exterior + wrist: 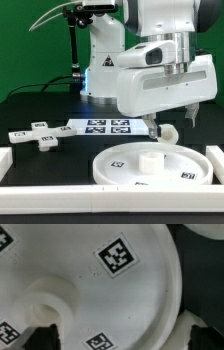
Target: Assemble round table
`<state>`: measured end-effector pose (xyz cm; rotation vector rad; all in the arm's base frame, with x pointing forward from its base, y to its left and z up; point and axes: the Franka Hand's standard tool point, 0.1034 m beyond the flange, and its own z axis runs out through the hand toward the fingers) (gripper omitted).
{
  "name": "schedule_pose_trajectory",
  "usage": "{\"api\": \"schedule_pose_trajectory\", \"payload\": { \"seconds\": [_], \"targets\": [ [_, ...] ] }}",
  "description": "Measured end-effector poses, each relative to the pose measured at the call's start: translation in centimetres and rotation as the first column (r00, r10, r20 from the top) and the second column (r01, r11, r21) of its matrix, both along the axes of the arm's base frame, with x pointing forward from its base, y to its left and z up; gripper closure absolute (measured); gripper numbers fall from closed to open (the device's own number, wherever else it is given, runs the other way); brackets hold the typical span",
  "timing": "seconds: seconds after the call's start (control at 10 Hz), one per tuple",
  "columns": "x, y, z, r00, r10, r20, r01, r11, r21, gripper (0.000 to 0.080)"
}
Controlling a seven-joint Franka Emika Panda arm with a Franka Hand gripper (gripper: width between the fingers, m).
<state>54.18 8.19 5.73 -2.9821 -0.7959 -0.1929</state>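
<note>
The large rimmed round disc [125,170] lies flat near the front of the table, its raised hub [148,155] facing up. In the wrist view the disc [120,291] fills the picture, with its hollow hub [45,311] and several square tags. My gripper [170,122] hangs over the disc's far edge. It is open and empty [122,339]: one finger [40,339] is over the disc near the hub, the other [205,339] is outside the rim. A short white cylinder, apparently the leg [168,132], sits just behind the disc. The cross-shaped base [35,135] lies at the exterior view's left.
The marker board [105,126] lies behind the disc, in front of the robot's base. Plain white border blocks run along the front [100,197], the left [5,160] and the right [215,160] of the work area.
</note>
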Motion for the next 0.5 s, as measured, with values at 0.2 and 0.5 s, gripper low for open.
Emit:
{"api": "schedule_pose_trajectory", "payload": {
  "seconds": [0.2,0.5],
  "targets": [
    [-0.03,0.09,-0.04,0.997,-0.072,-0.007,0.072,0.997,0.012,0.0151],
    [-0.46,-0.65,-0.60,0.969,-0.243,-0.038,0.244,0.969,0.035,0.0151]
  ]
}}
